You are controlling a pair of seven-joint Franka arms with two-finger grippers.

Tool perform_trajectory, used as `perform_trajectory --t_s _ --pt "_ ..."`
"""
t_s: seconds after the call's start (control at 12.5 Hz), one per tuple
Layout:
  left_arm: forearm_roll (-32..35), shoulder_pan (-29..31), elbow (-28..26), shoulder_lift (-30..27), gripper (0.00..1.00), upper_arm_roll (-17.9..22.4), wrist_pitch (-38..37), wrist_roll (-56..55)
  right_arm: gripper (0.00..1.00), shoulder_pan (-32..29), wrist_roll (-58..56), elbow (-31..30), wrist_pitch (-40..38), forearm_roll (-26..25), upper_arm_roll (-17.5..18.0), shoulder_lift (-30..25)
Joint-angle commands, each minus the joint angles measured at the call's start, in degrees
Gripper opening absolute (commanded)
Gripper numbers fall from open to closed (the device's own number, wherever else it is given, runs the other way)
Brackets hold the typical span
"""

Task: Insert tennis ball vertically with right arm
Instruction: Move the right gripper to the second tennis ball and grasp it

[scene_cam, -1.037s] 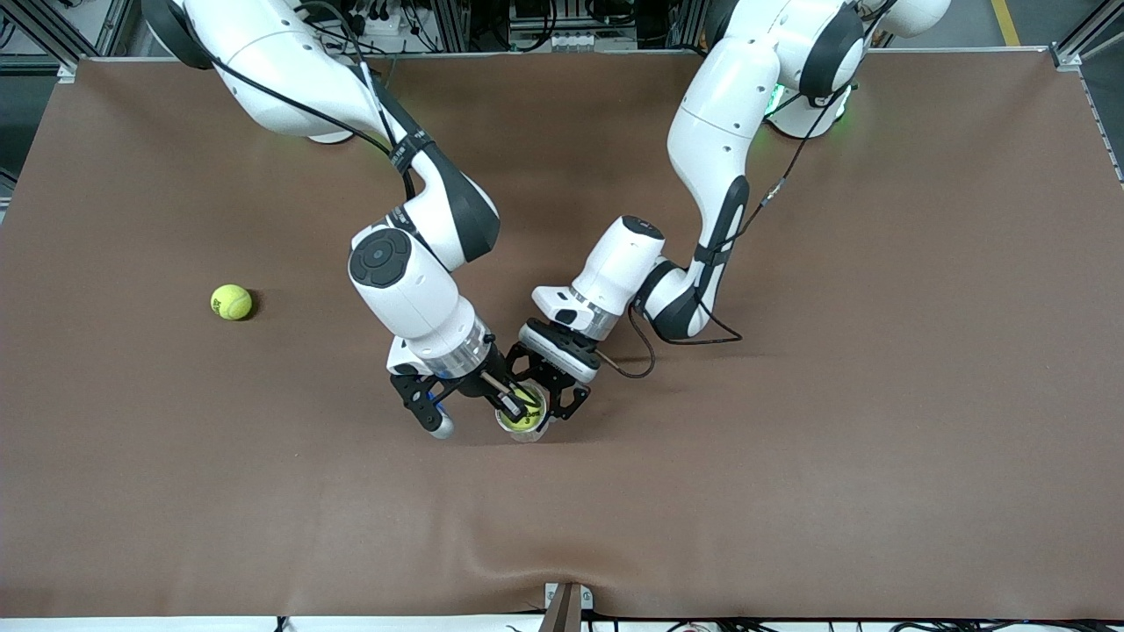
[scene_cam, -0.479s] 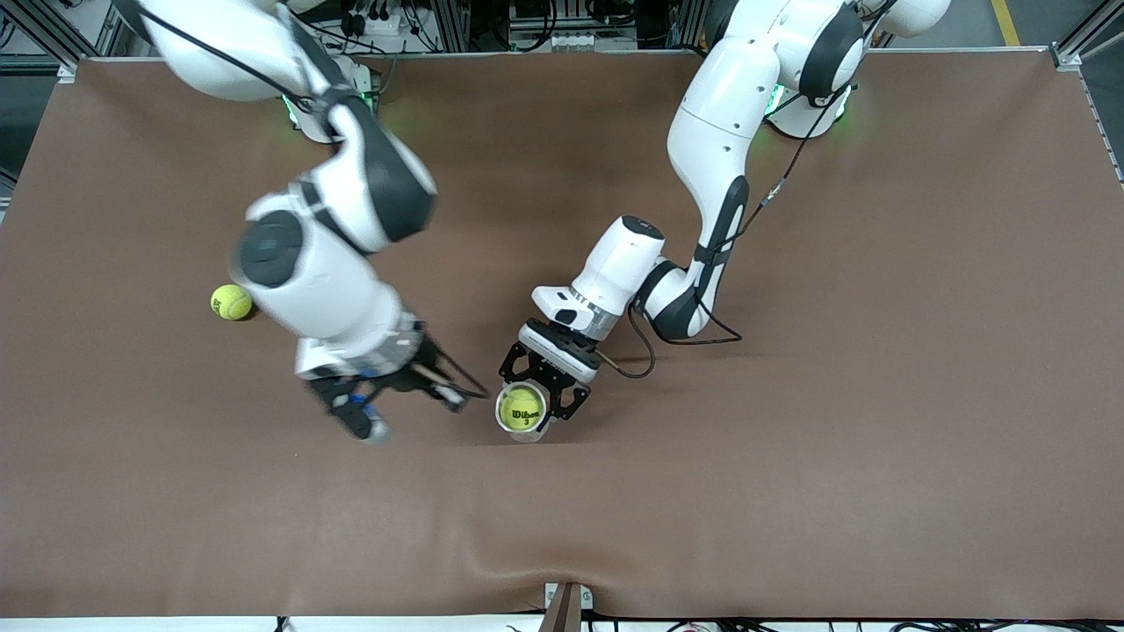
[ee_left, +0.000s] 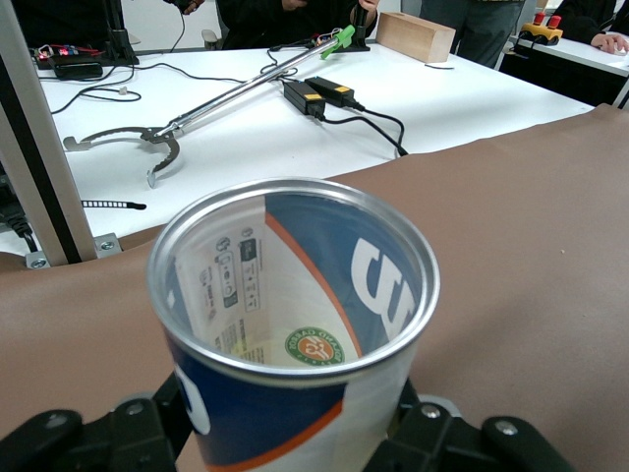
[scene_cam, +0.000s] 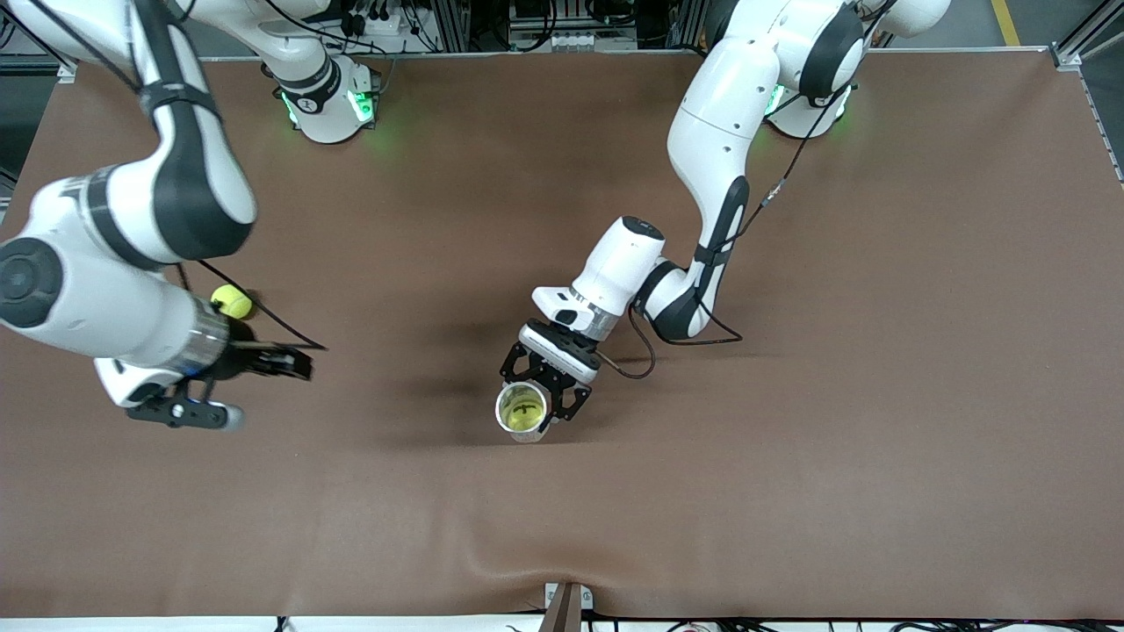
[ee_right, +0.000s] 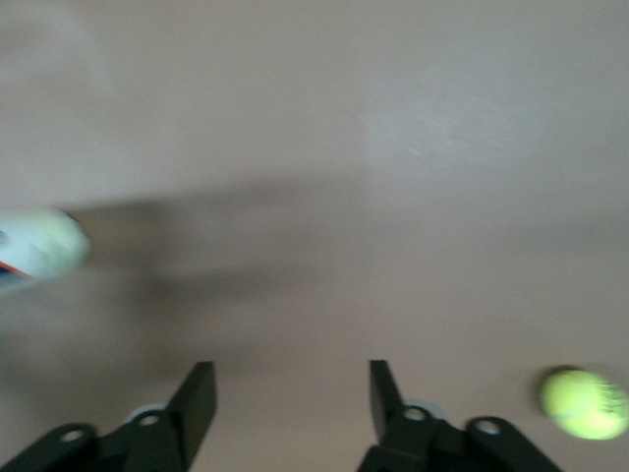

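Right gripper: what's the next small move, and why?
Probably bring the right gripper down over the loose tennis ball on the mat; its fingers are open and empty. The left gripper holds the can upright, with a ball already inside.

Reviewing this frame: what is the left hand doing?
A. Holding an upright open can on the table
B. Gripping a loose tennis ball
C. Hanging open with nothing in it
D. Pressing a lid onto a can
A: the left hand is shut on the can, which stands upright with its mouth open and a tennis ball down inside it.
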Motion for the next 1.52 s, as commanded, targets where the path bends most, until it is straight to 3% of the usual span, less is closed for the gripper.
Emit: perform_trajectory --t_s 0.0,0.16,0.48,0.8,1.44 --pt "-1.04 -0.61 2.01 1.79 0.76 0.94 0.85 0.05 1.00 -1.44 -11.37 -14.52 1.71 -1.70 -3.65 -8.40" --pt "-1.04 -0.61 1.93 1.79 0.77 0.94 0.85 0.05 1.00 -2.66 -19.02 -21.37 3.37 -1.97 -6.65 -10.34" --pt "-1.04 -0.61 1.93 1.79 0.77 0.94 0.85 0.05 1.00 -3.90 -37.91 -34.57 17.33 -2.32 -13.77 -10.35" --pt "-1.13 -0.52 2.01 1.70 0.77 0.94 0.85 0.05 1.00 -5.65 -41.90 -42.75 24.80 -2.32 -15.10 -9.56" --pt "-1.13 -0.61 2.28 1.79 0.77 0.94 0.85 0.05 1.00 -6.10 -44.01 -44.88 34.75 -2.32 -16.50 -3.51"
